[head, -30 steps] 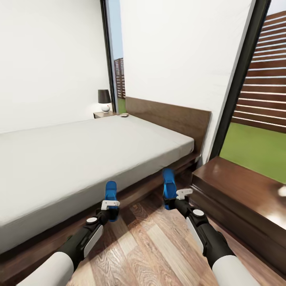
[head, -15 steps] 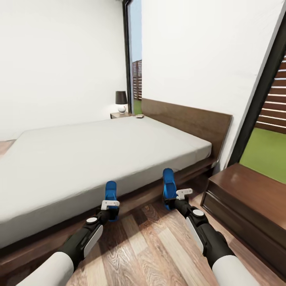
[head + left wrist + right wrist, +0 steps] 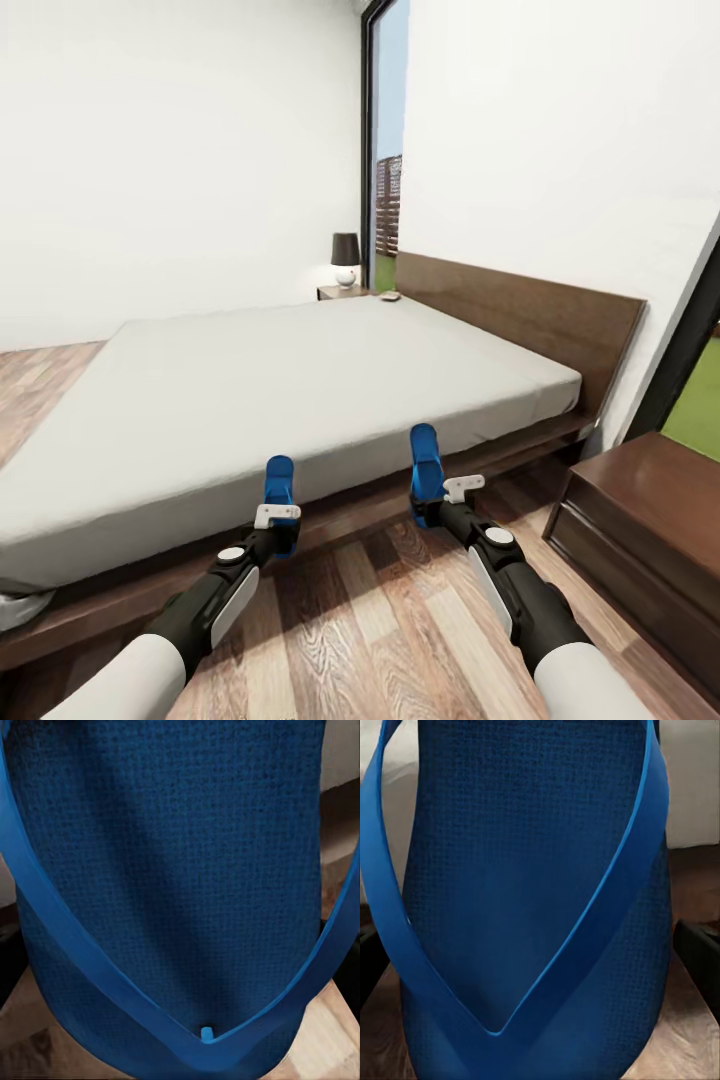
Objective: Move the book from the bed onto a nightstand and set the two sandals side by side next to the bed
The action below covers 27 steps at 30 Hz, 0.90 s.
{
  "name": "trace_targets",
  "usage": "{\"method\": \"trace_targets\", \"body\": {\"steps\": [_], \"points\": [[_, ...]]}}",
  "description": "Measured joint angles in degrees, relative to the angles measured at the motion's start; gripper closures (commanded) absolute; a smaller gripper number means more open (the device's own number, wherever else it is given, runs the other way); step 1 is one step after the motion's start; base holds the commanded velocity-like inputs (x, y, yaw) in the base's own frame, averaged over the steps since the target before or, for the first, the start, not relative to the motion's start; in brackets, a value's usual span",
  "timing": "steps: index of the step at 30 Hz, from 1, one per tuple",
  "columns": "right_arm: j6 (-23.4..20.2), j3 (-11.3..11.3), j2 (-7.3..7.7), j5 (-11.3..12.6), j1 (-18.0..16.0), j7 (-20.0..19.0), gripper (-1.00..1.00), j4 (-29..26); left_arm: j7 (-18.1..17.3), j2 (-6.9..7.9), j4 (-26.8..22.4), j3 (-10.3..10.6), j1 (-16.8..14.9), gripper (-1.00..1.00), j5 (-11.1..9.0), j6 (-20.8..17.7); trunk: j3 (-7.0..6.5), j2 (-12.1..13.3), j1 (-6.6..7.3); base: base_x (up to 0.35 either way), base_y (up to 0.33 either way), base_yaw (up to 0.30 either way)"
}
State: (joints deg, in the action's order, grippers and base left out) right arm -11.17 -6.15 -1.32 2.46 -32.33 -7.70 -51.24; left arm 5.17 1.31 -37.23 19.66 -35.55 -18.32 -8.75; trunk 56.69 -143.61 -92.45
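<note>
Head cam: two blue sandals, one per arm. Left gripper [image 3: 279, 527] pinching left sandal [image 3: 279, 487] at its lower end, sole standing up in front of bed [image 3: 300, 385] edge. Right gripper [image 3: 432, 507] clamped on right sandal [image 3: 424, 463] same way, sole upright, a bit higher and farther forward than the left one. Both held in air above wood-plank floor [image 3: 370, 620], well apart from each other, near the bed's dark frame.

Wrist cams add detail head cam lacks: left wrist cam shows woven texture of left sandal [image 3: 172, 870] footbed plus V-strap meeting at a toe post; right wrist cam shows right sandal [image 3: 525, 870] footbed w/ its V-strap, and dark finger [image 3: 701, 956] edge at the side. Bits of mattress and floor behind each.

Head cam alone gives the room: off-white mattress, brown headboard [image 3: 520, 310], white walls, tall dark-framed window [image 3: 385, 170] w/ slatted fence outside.

Count: 2 sandals, 2 nightstands – near nightstand [image 3: 650, 520] at right by the bed head, far nightstand [image 3: 340, 292] beyond the bed w/ 1 small lamp [image 3: 345, 258]. 1 small flat item [image 3: 391, 296] on mattress far corner by headboard, too small to tell if it's the book.
</note>
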Motion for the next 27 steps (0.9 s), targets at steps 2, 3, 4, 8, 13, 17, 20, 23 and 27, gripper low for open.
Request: {"method": "trace_targets", "body": {"steps": [2,3,4,8,13,17,20,23,27], "points": [[0.00,0.01,0.00,0.00,0.00,0.00,1.00,0.01,0.00,0.00,0.00,0.00,0.00,1.00,-0.02,0.00,-0.08,0.00,0.00,0.000,0.000,0.259],[0.00,0.01,0.00,0.00,0.00,0.00,1.00,0.01,0.00,0.00,0.00,0.00,0.00,1.00,-0.03,0.00,-0.12,0.00,0.00,0.000,0.000,0.259],[0.00,0.02,0.00,0.00,0.00,0.00,1.00,0.01,0.00,0.00,0.00,0.00,0.00,1.00,-0.02,0.00,-0.16,0.00,0.00,0.000,0.000,0.259],[0.00,0.03,0.00,-0.01,0.00,0.00,1.00,0.02,0.00,0.00,0.00,0.00,0.00,1.00,-0.03,0.00,-0.32,0.00,0.00,0.000,0.000,0.259],[0.00,0.03,0.00,-0.01,0.00,0.00,1.00,0.02,0.00,0.00,0.00,0.00,0.00,1.00,-0.03,0.00,-0.51,0.00,0.00,0.000,0.000,0.259],[0.00,0.04,0.00,-0.01,0.00,0.00,1.00,0.02,0.00,0.00,0.00,-0.02,0.00,1.00,-0.05,0.00,-0.67,0.00,0.00,0.000,0.000,0.259],[0.00,0.03,0.00,-0.01,0.00,0.00,1.00,0.02,0.00,0.00,0.00,0.00,0.00,1.00,-0.05,0.00,-0.79,0.00,0.00,0.000,0.000,0.259],[0.00,0.01,0.00,-0.01,0.00,0.00,1.00,0.02,0.00,0.00,0.00,-0.01,0.00,1.00,-0.07,0.00,-0.91,0.00,0.00,0.000,0.000,0.259],[0.00,0.00,0.00,-0.03,0.00,0.00,1.00,0.02,0.00,0.01,0.00,-0.02,0.00,1.00,-0.09,0.00,-1.07,0.00,0.00,0.000,0.000,0.259]]}}
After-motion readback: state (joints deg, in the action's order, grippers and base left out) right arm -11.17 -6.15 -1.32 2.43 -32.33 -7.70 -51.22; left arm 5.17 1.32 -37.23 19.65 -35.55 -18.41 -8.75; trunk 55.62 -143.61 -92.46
